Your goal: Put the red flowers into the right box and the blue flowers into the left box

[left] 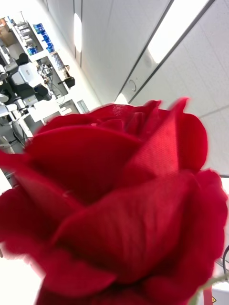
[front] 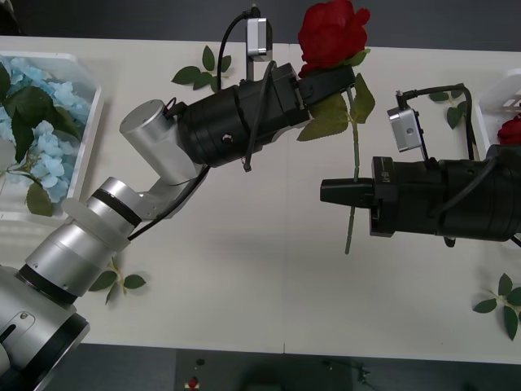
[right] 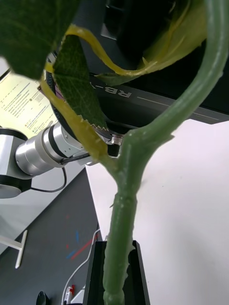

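Observation:
A red flower [front: 331, 31] is held up over the middle of the table, its bloom [left: 119, 209] close to the left wrist camera. My left gripper [front: 332, 80] is opening around the stem just under the bloom. The green stem [front: 355, 155] hangs down and passes between the black fingers [right: 98, 274] of my right gripper [front: 346, 193], which is shut on the stem [right: 119, 228] lower down. The left box [front: 81, 138] at the table's left edge holds pale blue flowers [front: 45, 142]. The right box [front: 488, 102] at the right edge holds another red flower [front: 511, 130].
Loose green leaf sprigs lie on the white table: one at the back [front: 203, 69], one near the right box [front: 452, 106], one at the front right [front: 501, 297] and one beside the left arm [front: 118, 281]. The front middle of the table is bare.

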